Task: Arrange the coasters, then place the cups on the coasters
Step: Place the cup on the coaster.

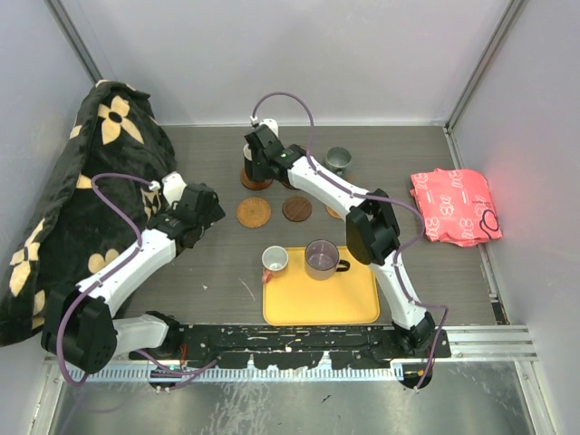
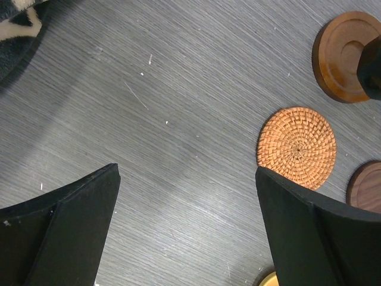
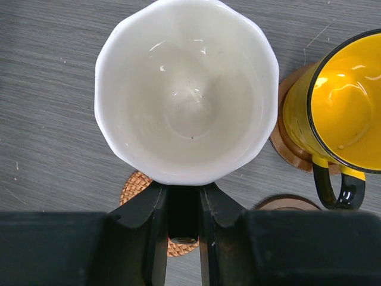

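My left pincer (image 2: 186, 179) hangs wide open, pointing down; my right pincer (image 3: 183, 199) reaches far forward, jaws pinched narrow.

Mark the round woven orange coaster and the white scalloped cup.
round woven orange coaster (image 2: 296, 148), left wrist view, centre of the weave
white scalloped cup (image 3: 184, 101), right wrist view, inside bottom

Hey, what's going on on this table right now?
The right gripper is shut on a white cup, holding it right by a brown coaster. Next to it, a yellow mug already sits on another wooden coaster. The left gripper hangs open and empty over the table, near a woven coaster. A purple cup and a small cup wait on the yellow tray.
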`<state>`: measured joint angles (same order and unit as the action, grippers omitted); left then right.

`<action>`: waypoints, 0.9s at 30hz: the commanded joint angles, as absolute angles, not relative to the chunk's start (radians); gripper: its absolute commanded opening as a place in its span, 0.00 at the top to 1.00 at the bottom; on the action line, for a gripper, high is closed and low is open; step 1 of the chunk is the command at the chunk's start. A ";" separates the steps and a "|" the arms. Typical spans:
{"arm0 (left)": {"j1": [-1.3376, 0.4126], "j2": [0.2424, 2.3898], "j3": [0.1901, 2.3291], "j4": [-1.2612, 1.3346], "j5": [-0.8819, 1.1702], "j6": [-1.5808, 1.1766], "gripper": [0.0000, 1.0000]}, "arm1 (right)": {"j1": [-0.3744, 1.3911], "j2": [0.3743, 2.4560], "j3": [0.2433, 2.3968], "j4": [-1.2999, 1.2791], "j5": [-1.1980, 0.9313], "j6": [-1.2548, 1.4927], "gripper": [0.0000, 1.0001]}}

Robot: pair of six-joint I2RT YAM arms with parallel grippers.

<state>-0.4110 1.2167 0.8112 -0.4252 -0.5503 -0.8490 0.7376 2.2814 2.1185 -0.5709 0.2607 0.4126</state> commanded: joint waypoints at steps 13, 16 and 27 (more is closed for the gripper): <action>-0.408 1.186 0.802 -0.406 -0.599 -0.879 0.02 | 0.755 2.312 2.240 -0.456 0.366 0.480 0.99; -0.408 1.185 0.800 -0.405 -0.598 -0.880 0.02 | 0.760 2.317 2.244 -0.451 0.382 0.485 0.99; -0.408 1.183 0.801 -0.404 -0.590 -0.882 0.02 | 0.779 2.319 2.205 -0.397 0.437 0.499 0.99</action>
